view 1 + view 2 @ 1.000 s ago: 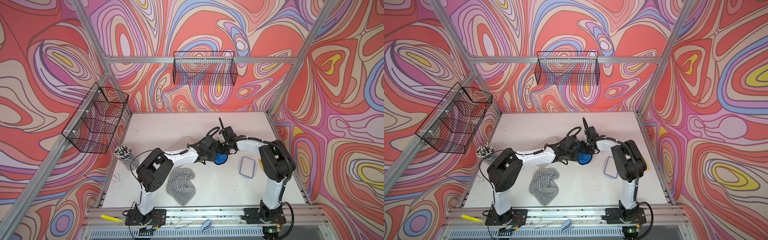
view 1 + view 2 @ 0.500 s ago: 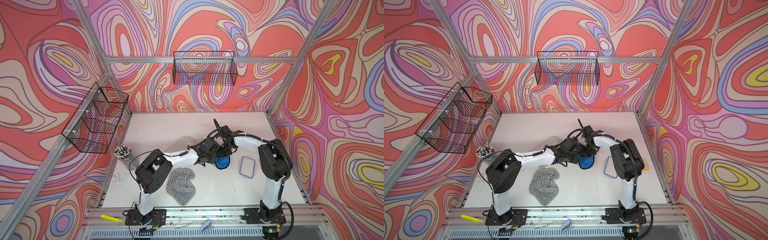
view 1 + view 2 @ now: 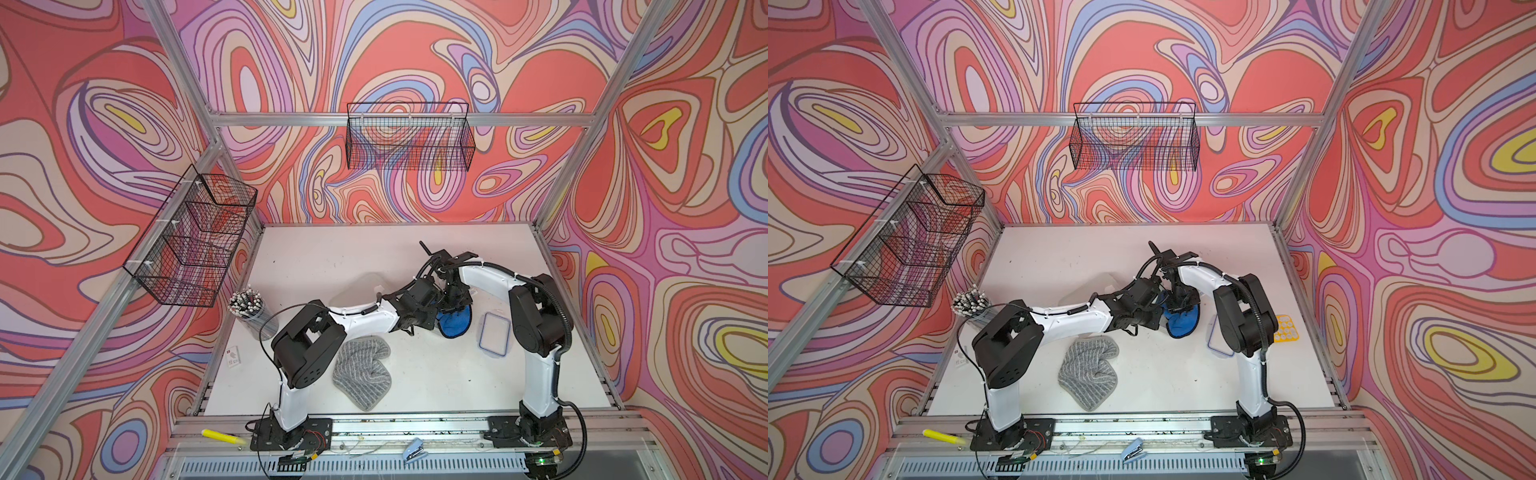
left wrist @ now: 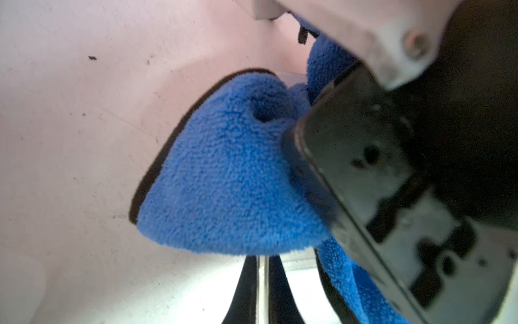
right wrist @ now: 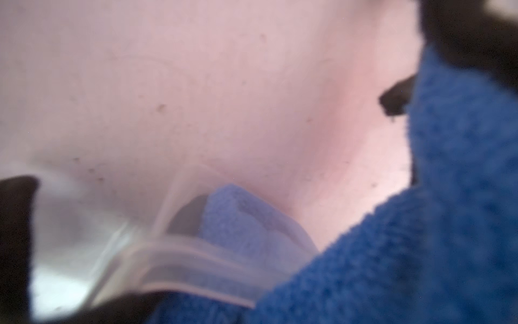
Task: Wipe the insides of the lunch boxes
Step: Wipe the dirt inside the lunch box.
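In the left wrist view my left gripper (image 4: 262, 291) is shut on a thin clear wall of the small lunch box (image 5: 182, 252). In both top views the two wrists mostly hide this box. My right gripper (image 3: 455, 307) is shut on a blue cloth (image 3: 455, 326), which bulges against the box's floor in the left wrist view as a blue cloth (image 4: 232, 179). The large lunch box (image 3: 359, 289) is a faint clear shape behind the left forearm.
A blue-rimmed lid (image 3: 494, 334) lies flat to the right of the cloth. A yellow calculator (image 3: 1287, 328) sits beyond the right arm. A grey striped cloth (image 3: 361, 372) lies at the front centre. A cup of pens (image 3: 247, 305) stands at the left edge. Wire baskets hang on the walls.
The right wrist has turned and shifted slightly left, sweeping the blue cloth a little toward the front right. The left arm has hardly moved. Both grips hold.
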